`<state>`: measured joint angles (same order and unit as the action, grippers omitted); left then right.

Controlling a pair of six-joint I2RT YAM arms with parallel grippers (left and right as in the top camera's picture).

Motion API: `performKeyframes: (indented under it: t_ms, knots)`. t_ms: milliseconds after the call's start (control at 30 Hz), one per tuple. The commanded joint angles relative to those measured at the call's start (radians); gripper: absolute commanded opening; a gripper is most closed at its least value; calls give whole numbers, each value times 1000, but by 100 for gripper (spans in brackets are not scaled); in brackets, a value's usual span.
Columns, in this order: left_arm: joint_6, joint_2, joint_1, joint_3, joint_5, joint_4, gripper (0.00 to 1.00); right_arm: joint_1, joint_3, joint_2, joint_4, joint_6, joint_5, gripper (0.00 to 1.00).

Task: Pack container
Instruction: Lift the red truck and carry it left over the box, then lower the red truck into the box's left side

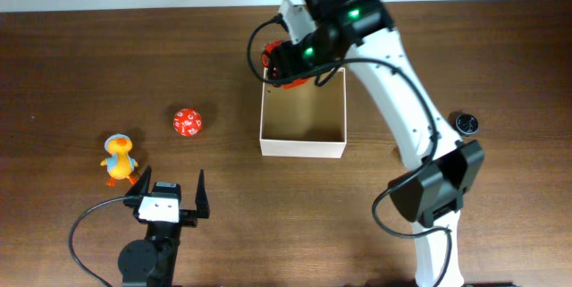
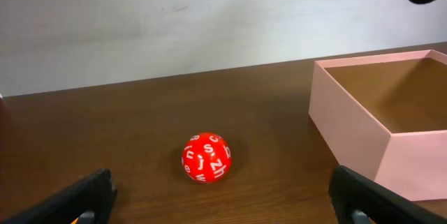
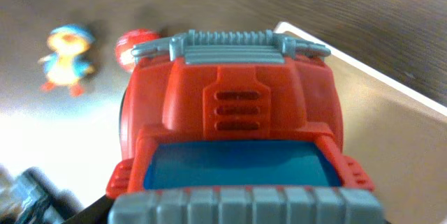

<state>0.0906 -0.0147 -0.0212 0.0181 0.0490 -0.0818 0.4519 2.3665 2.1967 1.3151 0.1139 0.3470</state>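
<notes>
One container (image 1: 302,147) stands on the bench (image 1: 80,63). It is a square, shallow, open-topped box with thin cream walls. Its floor is tan cardboard, plain wherever the right arm does not cover it.

The right hand (image 1: 288,63) hangs over the container's far left corner, clamped on a toy truck (image 3: 230,112). The truck is red, with a blue windscreen and grey grille bars. From the left wrist view the hand and truck sit above the box's rim, clear of the walls.

Three toys in all. Besides the truck there is one red ball (image 2: 206,158) printed with white letters, left of the container and apart from it. One orange duck (image 1: 119,158) with a blue cap is further left of the container than the ball, and nearer the robot.

One small black round thing (image 1: 465,124) lies on the bench well to the right of the container.

The left hand (image 1: 172,189) is low over the bench, left of the container and on the near side of the ball. Its fingers (image 2: 77,202) are spread wide with nothing between them.
</notes>
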Motion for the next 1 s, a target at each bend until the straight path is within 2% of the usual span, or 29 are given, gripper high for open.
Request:
performKeyframes:
  t_ms: [0,167,300,500,967]
  knots:
    - [20,8,-2,-6,0,-1,99,50,5,38,-8,224,-283,62]
    - [20,8,-2,-6,0,-1,99,111,5,115,-14,399,-420,62]
    - [20,8,-2,-6,0,-1,99,127,5,178,-30,445,-421,62]
    - [20,8,-2,-6,0,-1,99,128,5,248,-56,473,-420,62]
    - [20,8,-2,-6,0,-1,99,129,5,251,-100,471,-435,63]
